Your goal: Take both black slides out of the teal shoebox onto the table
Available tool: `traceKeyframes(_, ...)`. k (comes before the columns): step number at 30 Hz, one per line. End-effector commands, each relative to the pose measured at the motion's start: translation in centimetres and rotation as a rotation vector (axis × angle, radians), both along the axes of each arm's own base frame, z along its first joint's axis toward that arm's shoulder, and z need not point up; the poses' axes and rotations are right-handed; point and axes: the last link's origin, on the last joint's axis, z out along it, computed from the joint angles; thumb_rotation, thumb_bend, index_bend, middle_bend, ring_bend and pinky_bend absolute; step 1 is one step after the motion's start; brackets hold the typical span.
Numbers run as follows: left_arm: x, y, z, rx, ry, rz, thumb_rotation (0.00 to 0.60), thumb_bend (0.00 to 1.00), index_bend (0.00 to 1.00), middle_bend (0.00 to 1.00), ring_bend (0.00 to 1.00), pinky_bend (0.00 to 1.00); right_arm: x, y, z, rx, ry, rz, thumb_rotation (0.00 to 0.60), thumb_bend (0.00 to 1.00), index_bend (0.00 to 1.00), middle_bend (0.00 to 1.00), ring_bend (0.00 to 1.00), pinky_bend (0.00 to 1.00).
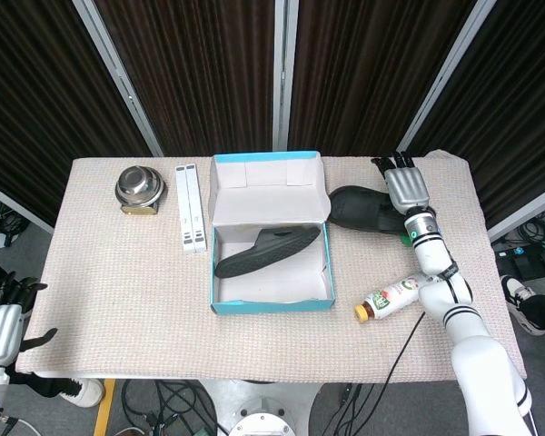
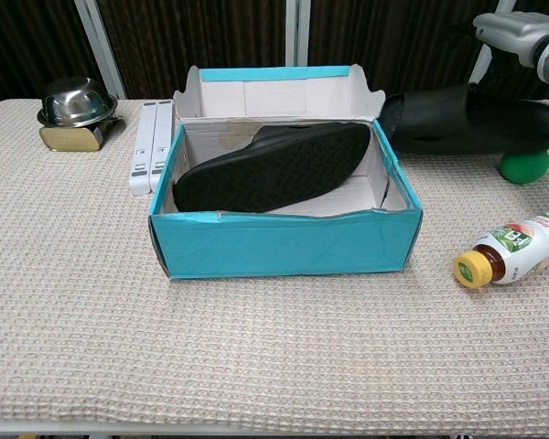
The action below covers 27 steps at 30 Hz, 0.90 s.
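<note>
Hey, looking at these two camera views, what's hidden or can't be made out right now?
- Right hand: whether it grips the black slide on the table is unclear; in the head view its back hides the palm, and the chest view's edge crops it.
- Green ball: mostly hidden behind that slide and the right hand in the head view.
- Black slide in the teal shoebox: its lower side is hidden by the teal shoebox's front wall in the chest view.
- Left hand: cut off by the head view's edge.

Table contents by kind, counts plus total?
Black slides: 2, one in the box, one out beside it
Teal shoebox: 1
Bottle: 1
Green ball: 1
Metal bowl on its gold stand: 1
White bars: 2
Total: 8
</note>
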Motion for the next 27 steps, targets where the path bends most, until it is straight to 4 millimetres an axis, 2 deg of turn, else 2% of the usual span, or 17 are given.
traceKeyframes(1, 0.0, 0.0, 0.0, 0.001, 0.000, 0.003, 0.600, 0.05, 0.27, 0.18, 0.03, 0.10, 0.2, -0.5, -0.5, -0.002, 0.023, -0.048, 0.600, 0.05, 0.00, 0.00, 0.00, 0.00)
traceKeyframes(5, 0.0, -0.1, 0.2, 0.003, 0.002, 0.005, 0.600, 0.05, 0.27, 0.18, 0.03, 0.10, 0.1, -0.4, -0.5, -0.006, 0.017, -0.064, 0.600, 0.02, 0.00, 0.00, 0.00, 0.00)
traceKeyframes(10, 0.1, 0.2, 0.3, 0.002, 0.011, -0.010, 0.600, 0.05, 0.27, 0.18, 0.03, 0.10, -0.2, -0.1, 0.6, -0.019, -0.023, -0.040, 0.600, 0.00, 0.00, 0.00, 0.00, 0.00)
traceKeyframes(14, 0.7, 1.2, 0.5, -0.010, 0.028, -0.054, 0.600, 0.05, 0.27, 0.18, 0.03, 0.10, -0.5, 1.1, 2.2, -0.023, -0.071, 0.019, 0.600, 0.01, 0.00, 0.00, 0.00, 0.00)
traceKeyframes(16, 1.2, 2.0, 0.6, -0.023, 0.029, -0.091, 0.600, 0.05, 0.27, 0.18, 0.03, 0.10, -0.8, 2.3, 3.2, -0.016, -0.088, 0.064, 0.600, 0.04, 0.00, 0.02, 0.00, 0.00)
traceKeyframes(20, 3.0, 4.3, 0.8, -0.050, -0.006, -0.185, 0.600, 0.05, 0.27, 0.18, 0.03, 0.10, -1.1, 5.4, 5.6, -0.028, -0.147, 0.136, 0.600, 0.09, 0.00, 0.09, 0.00, 0.00)
traceKeyframes(23, 5.0, 6.8, 0.8, -0.084, -0.047, -0.269, 0.600, 0.04, 0.27, 0.18, 0.03, 0.10, -1.2, 8.0, 7.7, -0.048, -0.206, 0.165, 0.600, 0.09, 0.00, 0.12, 0.00, 0.00)
traceKeyframes(27, 9.0, 11.0, 0.0, -0.160, -0.111, -0.377, 0.600, 0.04, 0.27, 0.18, 0.03, 0.11, -1.1, 10.8, 10.2, -0.083, -0.234, 0.175, 0.600, 0.09, 0.00, 0.13, 0.00, 0.00)
